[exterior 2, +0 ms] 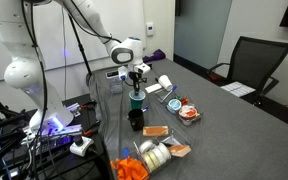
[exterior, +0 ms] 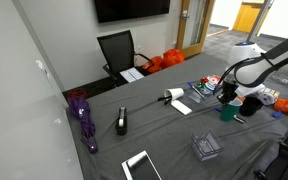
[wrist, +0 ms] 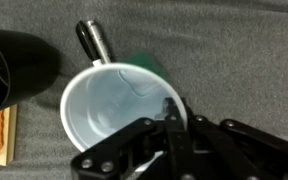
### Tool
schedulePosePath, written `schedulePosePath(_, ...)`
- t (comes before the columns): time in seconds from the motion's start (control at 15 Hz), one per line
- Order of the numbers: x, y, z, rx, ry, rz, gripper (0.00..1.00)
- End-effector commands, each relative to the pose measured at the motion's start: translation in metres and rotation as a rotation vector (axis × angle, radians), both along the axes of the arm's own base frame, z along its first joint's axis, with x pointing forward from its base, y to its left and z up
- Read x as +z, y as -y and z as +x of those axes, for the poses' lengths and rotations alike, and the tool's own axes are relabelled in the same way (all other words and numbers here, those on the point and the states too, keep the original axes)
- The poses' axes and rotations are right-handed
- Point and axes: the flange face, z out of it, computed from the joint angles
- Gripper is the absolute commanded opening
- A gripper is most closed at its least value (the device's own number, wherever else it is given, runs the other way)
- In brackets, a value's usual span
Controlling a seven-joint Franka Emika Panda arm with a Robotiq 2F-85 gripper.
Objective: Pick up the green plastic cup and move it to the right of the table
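Observation:
The green plastic cup point(wrist: 114, 105) fills the wrist view, whitish inside with a strip of green wall past its rim. My gripper point(wrist: 170, 112) is shut on the near right part of the rim, one finger inside and one outside. In both exterior views the gripper point(exterior: 227, 97) point(exterior 2: 136, 78) stands straight above the cup point(exterior: 228, 113) point(exterior 2: 136, 98) over the dark grey table point(exterior: 154, 130) point(exterior 2: 219, 120). I cannot tell whether the cup's base touches the table. The black cup point(exterior 2: 135, 119) point(wrist: 14, 65) stands close beside it.
A black cylindrical thing point(wrist: 94, 40) lies just past the cup. The table holds a purple umbrella point(exterior: 82, 118), a black tool point(exterior: 122, 122), a white tablet point(exterior: 141, 165), a clear box point(exterior: 206, 146), a tape roll point(exterior 2: 154, 152) and orange items point(exterior 2: 129, 168). A chair point(exterior: 117, 50) stands behind.

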Motion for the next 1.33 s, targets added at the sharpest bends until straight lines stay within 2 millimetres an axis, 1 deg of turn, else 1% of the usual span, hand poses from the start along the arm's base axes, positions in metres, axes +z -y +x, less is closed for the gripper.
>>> schedulePosePath(0.0, 0.002, 0.002, 0.001, 0.022, 0.02, 0.008, 0.0)
schedulePosePath(0.13, 0.011, -0.004, 0.002, 0.025, 0.033, 0.013, 0.01)
schedulePosePath(0.33, 0.033, -0.026, 0.008, 0.028, 0.056, 0.006, 0.01)
schedulePosePath(0.47, 0.05, -0.05, 0.013, 0.044, 0.063, -0.005, 0.01)
schedulePosePath(0.6, 0.065, -0.081, 0.018, 0.058, 0.097, -0.005, 0.01)
schedulePosePath(0.8, 0.08, -0.129, 0.027, 0.083, 0.142, -0.009, 0.01)
schedulePosePath(1.0, 0.082, -0.168, 0.036, 0.084, 0.182, -0.015, 0.01)
schedulePosePath(1.27, 0.072, -0.205, 0.049, 0.041, 0.178, -0.019, 0.01)
